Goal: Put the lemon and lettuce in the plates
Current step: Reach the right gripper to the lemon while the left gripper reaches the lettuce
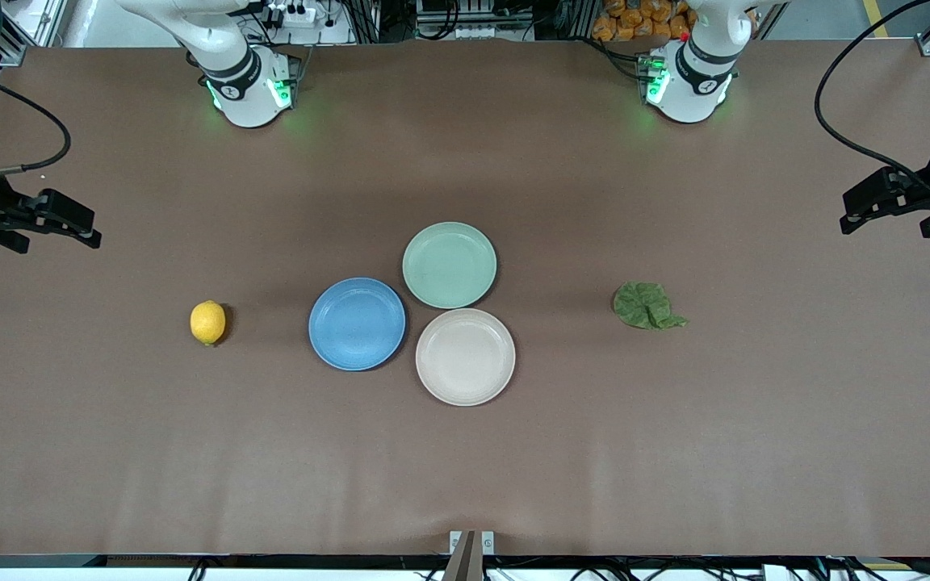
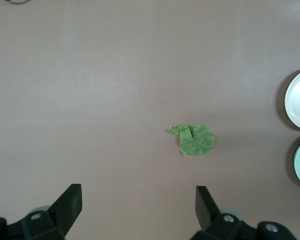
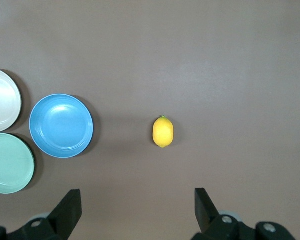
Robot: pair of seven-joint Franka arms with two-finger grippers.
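The yellow lemon (image 1: pixel 207 322) lies on the table toward the right arm's end, beside the blue plate (image 1: pixel 357 323). The beige-pink plate (image 1: pixel 465 356) sits close to the blue one, a little nearer the front camera. The dark green lettuce (image 1: pixel 647 306) lies flat toward the left arm's end. My right gripper (image 1: pixel 85 226) hangs open and empty over bare table at its end; its wrist view shows the lemon (image 3: pixel 163 132) and blue plate (image 3: pixel 61 126). My left gripper (image 1: pixel 852 214) hangs open and empty over bare table at its end; its wrist view shows the lettuce (image 2: pixel 194 139).
A pale green plate (image 1: pixel 449 265) sits against the beige-pink plate and close to the blue one, farther from the front camera. All three plates are empty. The brown table (image 1: pixel 465 468) has wide bare room around the plates.
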